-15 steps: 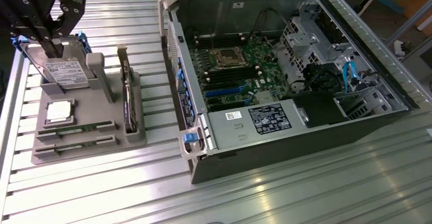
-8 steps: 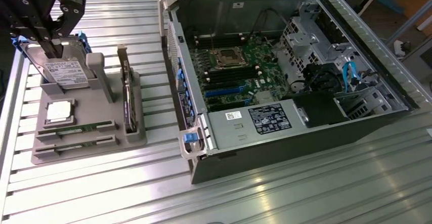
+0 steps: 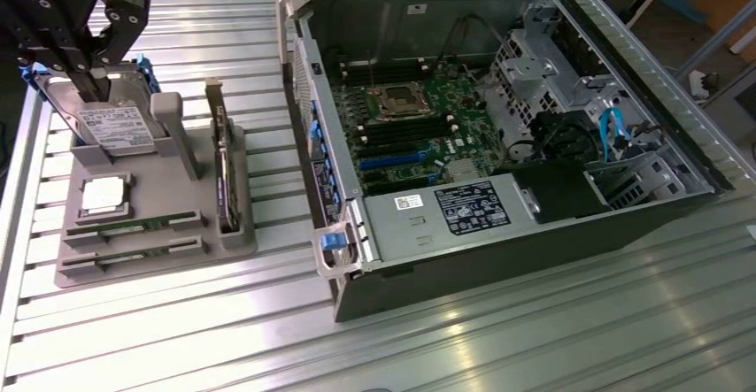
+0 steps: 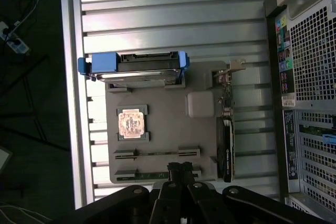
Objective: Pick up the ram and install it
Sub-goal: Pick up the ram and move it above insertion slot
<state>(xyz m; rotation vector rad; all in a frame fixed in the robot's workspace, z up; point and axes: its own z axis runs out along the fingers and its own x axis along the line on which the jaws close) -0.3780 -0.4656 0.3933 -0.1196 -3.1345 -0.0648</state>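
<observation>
Two ram sticks lie on edge in slots at the near end of a grey holder (image 3: 154, 264): one ram (image 3: 127, 226) and another (image 3: 124, 253) just in front of it. The wrist view has them as thin green strips, ram (image 4: 157, 153) and ram (image 4: 149, 174). My black gripper (image 3: 92, 84) hangs high over the holder, in line with the hard drive end, at the exterior view's left. My gripper (image 4: 181, 169) is shut, fingers pressed together with nothing between them, their tips seen over the end of the nearer strip.
The holder also carries a silver hard drive with blue clips (image 4: 134, 66), a processor chip (image 4: 131, 123) and an upright expansion card (image 3: 225, 175). An open computer case (image 3: 354, 259) lies at the exterior view's right, its motherboard (image 3: 408, 135) exposed. Everything rests on a ribbed metal table (image 3: 177, 339).
</observation>
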